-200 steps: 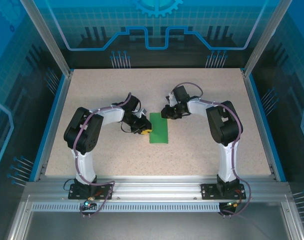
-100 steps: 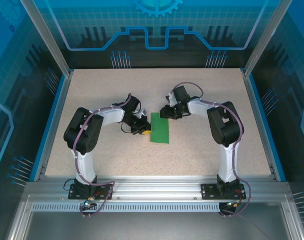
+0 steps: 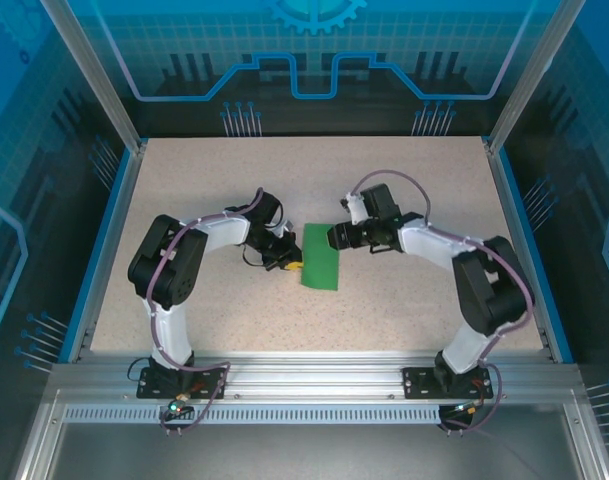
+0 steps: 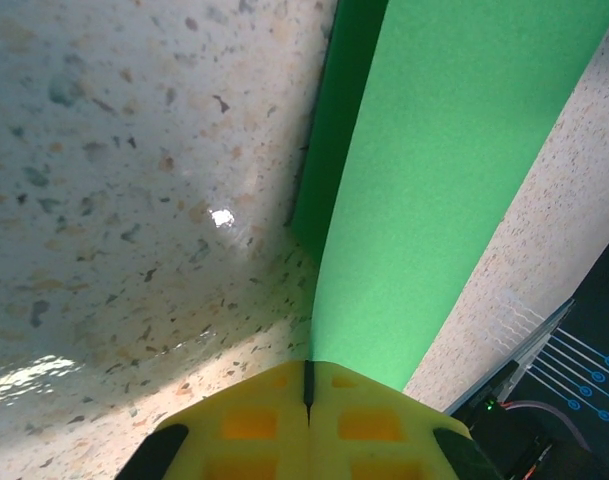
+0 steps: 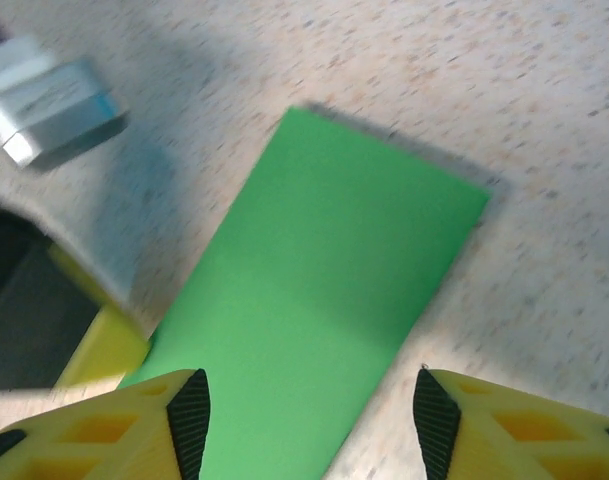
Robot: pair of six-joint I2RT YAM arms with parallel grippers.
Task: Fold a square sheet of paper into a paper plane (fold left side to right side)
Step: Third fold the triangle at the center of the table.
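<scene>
The square sheet of paper (image 3: 321, 256) is green and lies folded to a narrow upright strip at mid-table. My left gripper (image 3: 292, 264) sits at its lower left edge, shut, with the sheet (image 4: 444, 180) running up out of the seam between the yellow tips (image 4: 307, 375). One layer curves up off the table and casts a shadow on the darker layer beneath. My right gripper (image 3: 336, 236) hovers at the strip's upper right edge. Its jaws (image 5: 312, 425) stand open, with the sheet (image 5: 324, 300) below them and nothing between them.
The speckled table (image 3: 234, 180) is ringed by a blue rim (image 3: 102, 250) and frame posts. In the right wrist view the left arm's yellow finger (image 5: 104, 350) and grey wrist part (image 5: 54, 110) sit close beside the paper's left edge.
The left gripper has closed on the paper's left edge. The right gripper has opened, and its arm has swung its elbow out to the right. The paper has shifted slightly right.
</scene>
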